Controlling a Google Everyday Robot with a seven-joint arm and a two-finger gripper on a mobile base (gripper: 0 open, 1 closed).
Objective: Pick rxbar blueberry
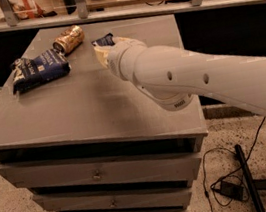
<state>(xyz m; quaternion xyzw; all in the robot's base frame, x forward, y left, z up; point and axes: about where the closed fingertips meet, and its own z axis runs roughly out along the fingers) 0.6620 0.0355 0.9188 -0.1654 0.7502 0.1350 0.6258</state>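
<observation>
The rxbar blueberry (104, 40) shows only as a small dark navy end sticking out past the tip of my gripper (103, 50), over the far middle of the grey cabinet top (73, 113). The white arm reaches in from the right and hides the rest of the bar and most of the gripper. The gripper appears shut on the bar, which travels with it.
A puffy dark-blue snack bag (38, 69) lies at the far left of the top. A gold can (68, 39) lies on its side just left of the gripper. A low shelf with metal posts (156, 2) runs behind. Drawers are below, and cables (228, 188) lie on the floor at right.
</observation>
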